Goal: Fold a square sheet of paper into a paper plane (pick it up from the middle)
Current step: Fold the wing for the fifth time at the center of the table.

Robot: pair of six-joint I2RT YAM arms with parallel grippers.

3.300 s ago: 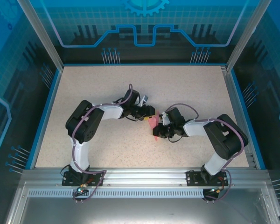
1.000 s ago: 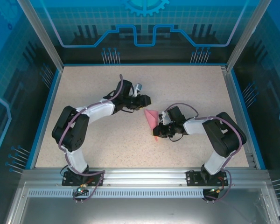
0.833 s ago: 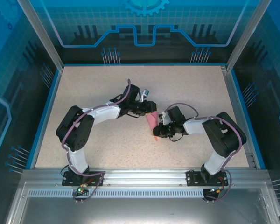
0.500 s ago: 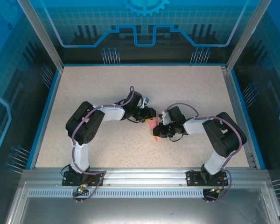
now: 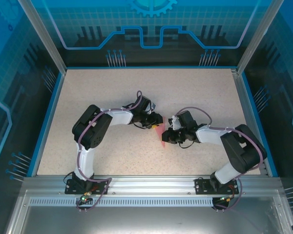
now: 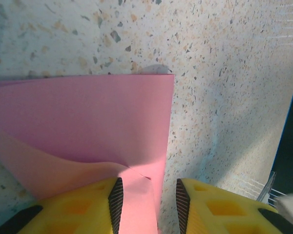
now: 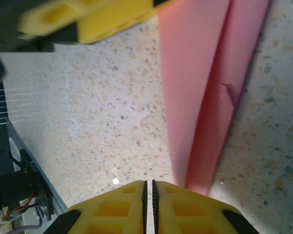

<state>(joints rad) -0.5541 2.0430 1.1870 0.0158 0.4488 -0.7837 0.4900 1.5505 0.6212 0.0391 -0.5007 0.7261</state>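
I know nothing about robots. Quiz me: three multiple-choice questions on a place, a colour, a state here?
1. Where does the folded paper lie? A far left corner; B mid-table, between the left gripper and right gripper; C off the table.
2. What colour are the fingers? A yellow; B green; C white.
3. How do the left gripper's jaws stand? A pressed together; B apart, astride the paper's edge; C pointing upward.
Answers: 1 B, seen from above. 2 A, yellow in both wrist views. 3 B, pink paper sits in the gap.
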